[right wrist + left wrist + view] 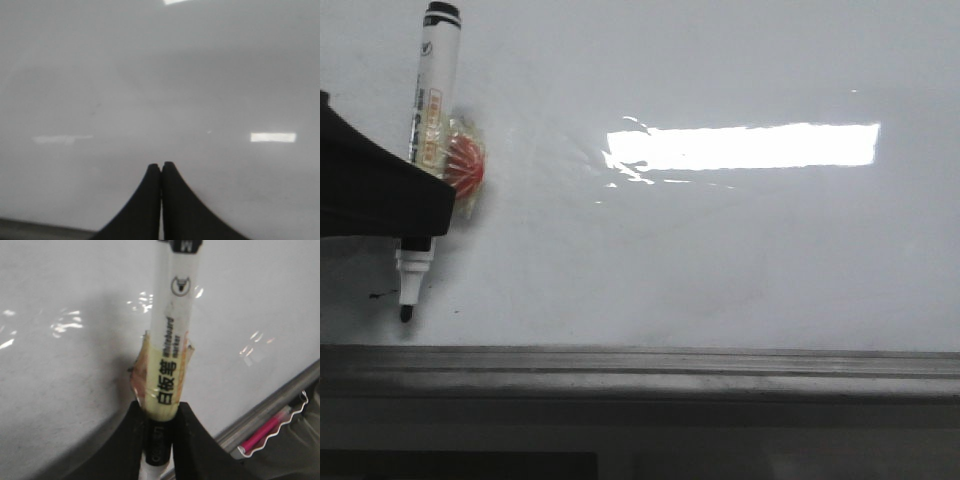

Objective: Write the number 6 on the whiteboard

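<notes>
The glossy whiteboard (720, 260) fills the front view, with a bright rectangular light reflection (745, 146) and a grey metal frame edge (640, 362) along its near side. No number 6 shows on it; only a tiny black smudge (375, 296) sits at the left. My left gripper (420, 205) is shut on a white whiteboard marker (428, 110), held upright, its black tip (407, 313) at or just above the board near the frame. In the left wrist view the fingers (192, 440) clamp the taped marker (172, 350). My right gripper (161, 165) is shut and empty over bare board.
Clear tape with a red patch (466, 165) is wrapped round the marker above the fingers. Beyond the board's frame (270, 410) in the left wrist view lies a pink pen-like object (265, 430) in a holder.
</notes>
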